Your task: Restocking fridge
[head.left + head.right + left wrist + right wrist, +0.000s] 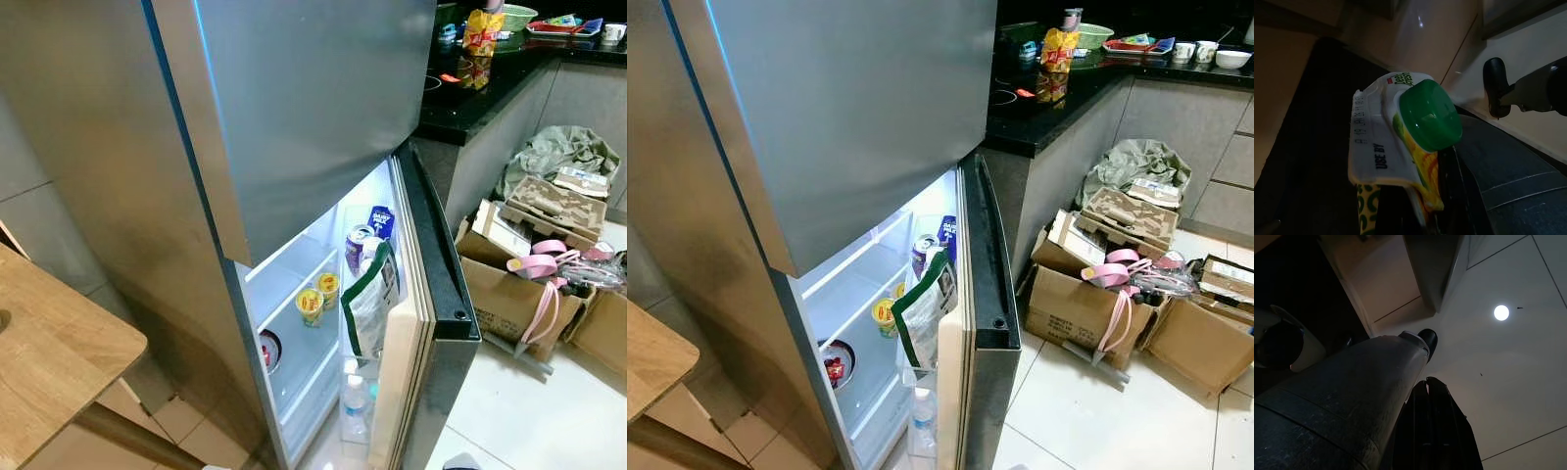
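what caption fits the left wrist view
Left gripper holding a green-capped Deen Fresh pouch above the dim floor.

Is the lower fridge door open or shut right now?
Open. The lower door stands swung out, and the lit interior shelves and door-rack items show.

Left wrist view: yellow-green pouch [1400, 147] with green cap [1429, 113] reads "USE BY" on its white seam; a stamped date beside it is too faint to read. Green brand script near the cap looks like "Deeh Fresh", uncertain. Blue carton [381, 221] far inside the fridge carries white lettering, unreadable.
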Motion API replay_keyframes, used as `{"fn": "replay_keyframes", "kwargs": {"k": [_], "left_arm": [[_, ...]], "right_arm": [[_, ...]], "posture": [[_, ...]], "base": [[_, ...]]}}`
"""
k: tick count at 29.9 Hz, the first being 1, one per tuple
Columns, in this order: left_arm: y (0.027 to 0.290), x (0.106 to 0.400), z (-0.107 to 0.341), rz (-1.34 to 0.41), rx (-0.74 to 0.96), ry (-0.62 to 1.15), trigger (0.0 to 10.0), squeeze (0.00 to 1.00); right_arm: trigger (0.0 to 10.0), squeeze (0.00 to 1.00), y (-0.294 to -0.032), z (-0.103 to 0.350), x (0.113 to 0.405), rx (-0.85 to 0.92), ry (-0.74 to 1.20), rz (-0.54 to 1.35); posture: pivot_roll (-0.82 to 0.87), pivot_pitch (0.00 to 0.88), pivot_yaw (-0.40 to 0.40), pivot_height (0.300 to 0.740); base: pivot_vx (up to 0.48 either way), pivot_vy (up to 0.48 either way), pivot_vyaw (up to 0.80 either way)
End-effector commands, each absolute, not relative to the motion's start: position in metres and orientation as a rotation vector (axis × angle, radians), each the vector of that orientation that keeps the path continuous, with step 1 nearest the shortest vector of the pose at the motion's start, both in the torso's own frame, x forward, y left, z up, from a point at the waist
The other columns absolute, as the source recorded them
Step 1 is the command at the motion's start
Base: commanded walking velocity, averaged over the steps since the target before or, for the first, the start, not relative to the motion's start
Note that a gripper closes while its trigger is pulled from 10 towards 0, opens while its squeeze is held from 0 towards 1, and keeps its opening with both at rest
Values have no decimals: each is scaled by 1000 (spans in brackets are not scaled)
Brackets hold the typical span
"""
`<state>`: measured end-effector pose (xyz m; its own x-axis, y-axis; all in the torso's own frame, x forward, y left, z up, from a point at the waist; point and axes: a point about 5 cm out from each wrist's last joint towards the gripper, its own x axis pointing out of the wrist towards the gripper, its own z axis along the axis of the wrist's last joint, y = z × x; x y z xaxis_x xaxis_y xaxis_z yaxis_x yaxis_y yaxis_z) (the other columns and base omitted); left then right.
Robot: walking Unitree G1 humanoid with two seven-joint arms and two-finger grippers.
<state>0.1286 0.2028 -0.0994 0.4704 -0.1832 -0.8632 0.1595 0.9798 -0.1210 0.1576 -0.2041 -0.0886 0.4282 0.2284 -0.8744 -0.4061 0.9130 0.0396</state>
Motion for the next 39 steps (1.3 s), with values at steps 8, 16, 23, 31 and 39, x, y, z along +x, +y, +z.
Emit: {"fn": "replay_keyframes", "kwargs": {"k": [8,16,23,31,39], "left_arm": [[204,126,-100,-174,-44,1074,10000,0],[210,124,-100,-150,-39,1080,10000,0],[211,123,-100,-147,-39,1082,10000,0],[212,122,-101,-146,-37,1084,10000,0],[215,122,-100,-144,-32,1083,10000,0]], "right_arm": [[10000,0,-206,-88,159,-189,1055,388],[10000,0,-208,-87,159,-195,1050,381],[10000,0,-208,-84,167,-208,1023,381],[10000,0,-208,-83,169,-216,1022,385],[10000,0,-209,-84,166,-217,1030,382]], "posture": [[-52,0,30,740],[-50,0,28,740],[-50,0,26,740],[-46,0,26,740],[-45,0,28,740]], "base": [[-288,0,0],[-307,0,0],[-317,0,0],[-330,0,0],[-444,0,0]]}}
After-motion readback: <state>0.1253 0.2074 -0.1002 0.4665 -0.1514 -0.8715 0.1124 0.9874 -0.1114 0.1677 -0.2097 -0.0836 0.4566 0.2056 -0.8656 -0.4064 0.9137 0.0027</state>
